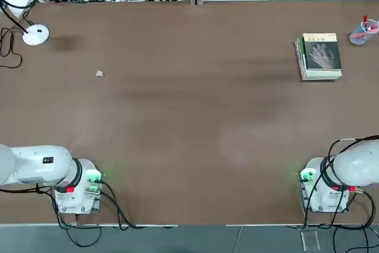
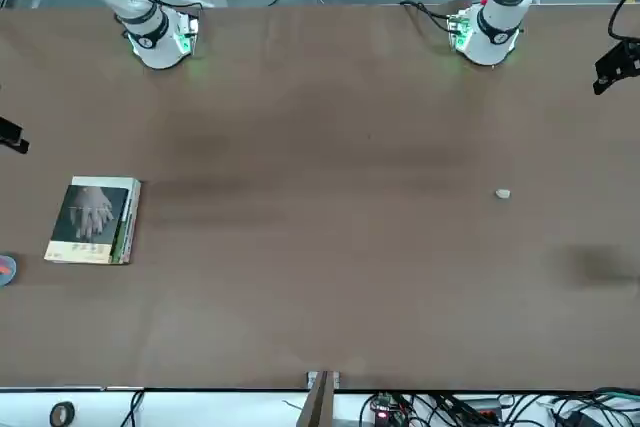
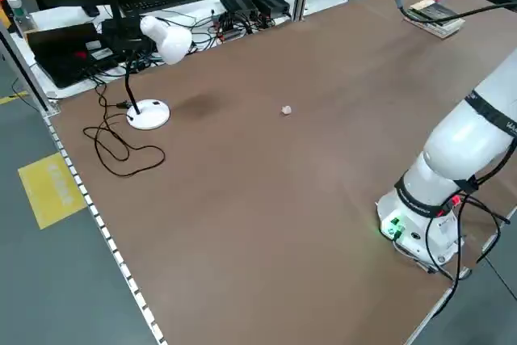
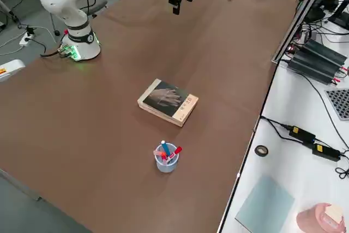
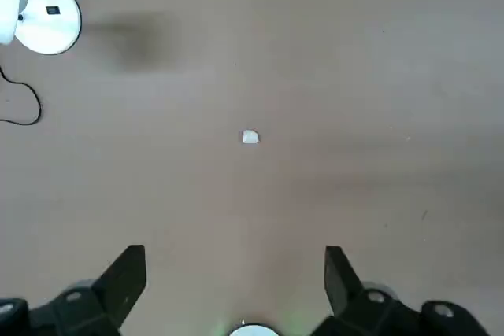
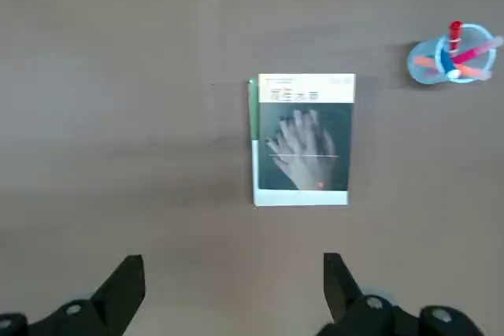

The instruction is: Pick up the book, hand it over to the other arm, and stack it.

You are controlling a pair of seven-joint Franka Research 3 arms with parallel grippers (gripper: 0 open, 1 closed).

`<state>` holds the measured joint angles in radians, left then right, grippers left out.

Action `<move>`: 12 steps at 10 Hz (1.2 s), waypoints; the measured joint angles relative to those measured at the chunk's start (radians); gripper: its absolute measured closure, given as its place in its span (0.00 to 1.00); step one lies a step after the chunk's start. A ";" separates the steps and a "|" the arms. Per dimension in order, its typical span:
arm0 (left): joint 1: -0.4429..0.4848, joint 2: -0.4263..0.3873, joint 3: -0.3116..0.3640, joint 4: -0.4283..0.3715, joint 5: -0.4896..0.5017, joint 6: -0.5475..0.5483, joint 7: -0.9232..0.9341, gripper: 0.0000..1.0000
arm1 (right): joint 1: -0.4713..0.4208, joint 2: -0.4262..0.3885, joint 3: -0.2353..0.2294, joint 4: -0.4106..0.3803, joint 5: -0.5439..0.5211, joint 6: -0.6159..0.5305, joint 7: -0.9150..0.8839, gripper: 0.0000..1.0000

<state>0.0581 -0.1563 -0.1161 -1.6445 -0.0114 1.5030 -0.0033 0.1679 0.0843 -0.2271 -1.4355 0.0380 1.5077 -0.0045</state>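
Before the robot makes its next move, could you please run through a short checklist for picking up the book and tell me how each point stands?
1. Right gripper open: ok, fingers wide apart.
2. Left gripper open for the handover: ok, wide apart and holding nothing.
3. Book in the right wrist view: ok, dark cover with a pale hand facing up.
4. Book lying alone, free to lift: not ok, it rests on the green-and-white book.
5. Pen cup apart from the books: ok, it stands beside them with a gap.
6. Place for stacking afterwards: cannot tell, nothing marks it.
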 joint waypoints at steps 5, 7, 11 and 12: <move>0.000 0.000 0.000 0.004 0.000 0.000 0.000 0.00 | -0.006 -0.011 0.021 0.030 -0.026 -0.006 0.007 0.00; 0.000 0.000 0.000 0.007 0.000 0.000 0.000 0.00 | -0.006 -0.011 0.030 0.052 -0.029 -0.018 0.022 0.00; 0.000 0.000 0.000 0.007 0.000 0.000 0.000 0.00 | -0.006 -0.012 0.035 0.063 -0.060 -0.038 0.033 0.00; 0.000 0.000 0.000 0.007 0.000 0.000 0.000 0.00 | -0.006 -0.012 0.037 0.063 -0.066 -0.039 0.033 0.00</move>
<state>0.0581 -0.1562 -0.1161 -1.6375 -0.0114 1.5030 -0.0030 0.1622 0.0725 -0.1901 -1.3722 -0.0281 1.4688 0.0284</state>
